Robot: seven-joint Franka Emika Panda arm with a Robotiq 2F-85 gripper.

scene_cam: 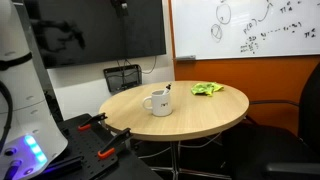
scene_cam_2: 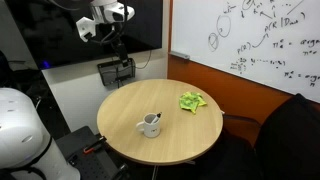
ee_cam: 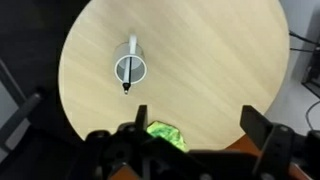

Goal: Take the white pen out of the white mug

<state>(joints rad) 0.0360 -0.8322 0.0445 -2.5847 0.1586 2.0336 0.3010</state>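
Closest to the lens in the wrist view is your gripper (ee_cam: pixel 195 125). Its jaws are spread wide, nothing is between them, and it hangs high above the desk (ee_cam: pixel 215 60).

Toward the left of that view stands the white mug (ee_cam: pixel 130 68), upright and well in from the desk's left edge. You are looking straight down into it. The white pen (ee_cam: pixel 127 82) is inside the mug, leaning on the rim on the side away from the handle, with its dark end poking just over the lip.

Further right, close to the desk's near edge and framed between your two fingers (ee_cam: pixel 140 118), lies a crumpled green cloth (ee_cam: pixel 168 133). It is well apart from the mug.

In an exterior view the arm (scene_cam_2: pixel 108 14) is up above the desk's far edge, well away from the mug (scene_cam_2: pixel 150 125). The cloth (scene_cam_2: pixel 192 101) lies to the mug's right, toward the edge by the whiteboard (scene_cam_2: pixel 250 45).

In both exterior views the pen (scene_cam: pixel 167 90) tilts out of the mug (scene_cam: pixel 160 102).
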